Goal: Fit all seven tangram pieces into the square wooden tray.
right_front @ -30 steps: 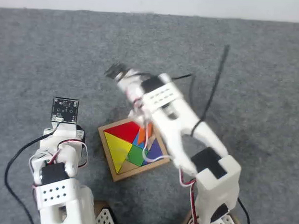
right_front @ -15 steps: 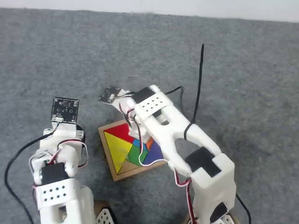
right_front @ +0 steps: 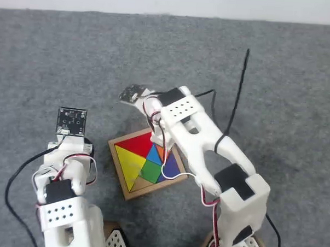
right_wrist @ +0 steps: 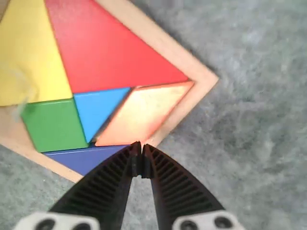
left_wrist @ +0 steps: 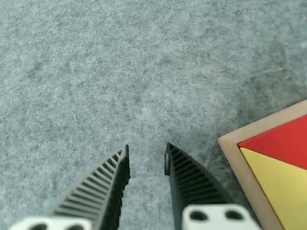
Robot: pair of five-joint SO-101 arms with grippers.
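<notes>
tray point(right_front: 151, 189) sits on the grey desk point(right_front: 58, 53) close to both arm bases, turned so one corner points away from them. pieces lie flat inside:
- red tri point(right_front: 135, 143) by the far corner
- yellow tri point(right_front: 128, 164) along the left rim, edge to edge w/ red
- green sq point(right_front: 150, 171) about mid-tray
- lt-blue tri point(right_front: 154, 154) touching red + green
- dk-blue tri point(right_front: 172, 166) on the right side
- orange piece point(right_front: 162, 151), a slanted four-sider, partly under the arm

there's a tan patch btwn green and the near rim; wood piece or bare tray floor, can't tell.

r arm point(right_front: 197, 136) reaches over the tray's right half, its wrist past the far corner, black cable point(right_front: 238, 94) arcing up behind it. r jaws are pinched together, tips touching, nothing btwn them. in the r wrist view they hang over the tray's edge, right where orange meets dk-blue. there the orange piece sits snug btwn red, lt-blue and the rim.

l arm point(right_front: 64, 174) stands left of the tray, apart from it. l jaws have a narrow gap, empty, over bare desk. a tray corner w/ red and yellow is just beside them.
</notes>
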